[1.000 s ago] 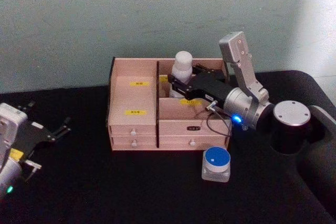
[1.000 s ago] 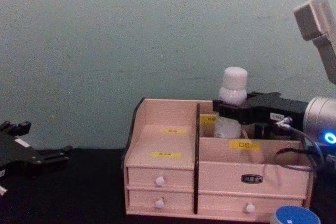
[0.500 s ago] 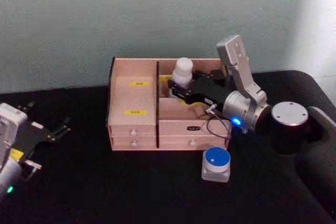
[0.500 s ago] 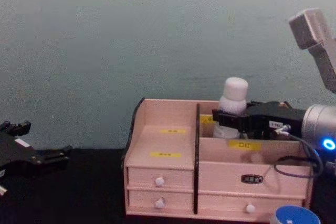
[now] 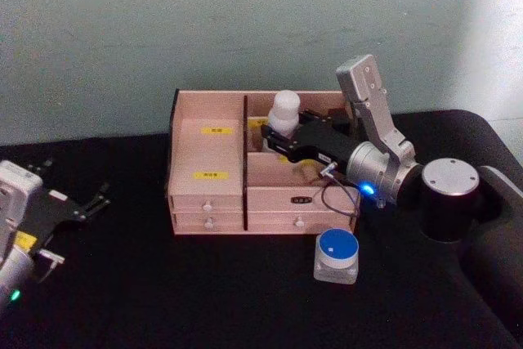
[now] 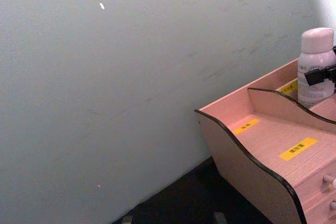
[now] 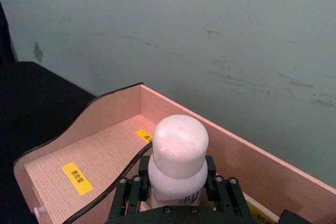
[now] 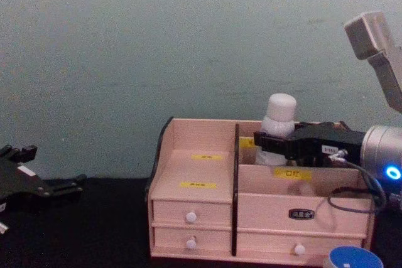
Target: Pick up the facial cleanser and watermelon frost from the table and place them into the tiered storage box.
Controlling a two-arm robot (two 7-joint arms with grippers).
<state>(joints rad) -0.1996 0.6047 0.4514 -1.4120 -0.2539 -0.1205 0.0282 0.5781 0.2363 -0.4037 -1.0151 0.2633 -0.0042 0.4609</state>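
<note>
Tiered storage box point(image 5: 208, 153): pale-pink wood with black side edges and a black upright divider point(image 5: 245, 153) down the middle; it stands on the black table point(image 5: 204, 292) against a grey-green wall point(image 5: 163, 22).
Left half: two stepped shelves, each with a yellow label, above two small drawers with white knobs.
Right half: an open rear compartment, a lower front compartment with a yellow label, then a knobless front panel with a small dark nameplate above one white-knobbed drawer.
White bottle point(image 5: 285, 112): upright, a rounded white cap over a narrower neck and white body with small dark print; it sits in the rear right compartment just beside the divider, its cap above the back wall's rim. Whether its base touches the compartment floor cannot be told.
Right gripper point(image 5: 274, 135): reaches in from the right over the box's right half, its black fingers point(image 7: 126, 190) clamped on both sides of the bottle's body just below the shoulder.
Right arm: silver wrist with a blue light, a thin cable looping down in front of the box's right half.
Blue-lidded jar point(image 5: 337, 255): a squat clear container with a round blue lid, on the table in front of the box's right corner, apart from it.
Left gripper point(image 5: 90, 200): low at the table's left edge, well apart from the box, fingers spread and holding nothing.
</note>
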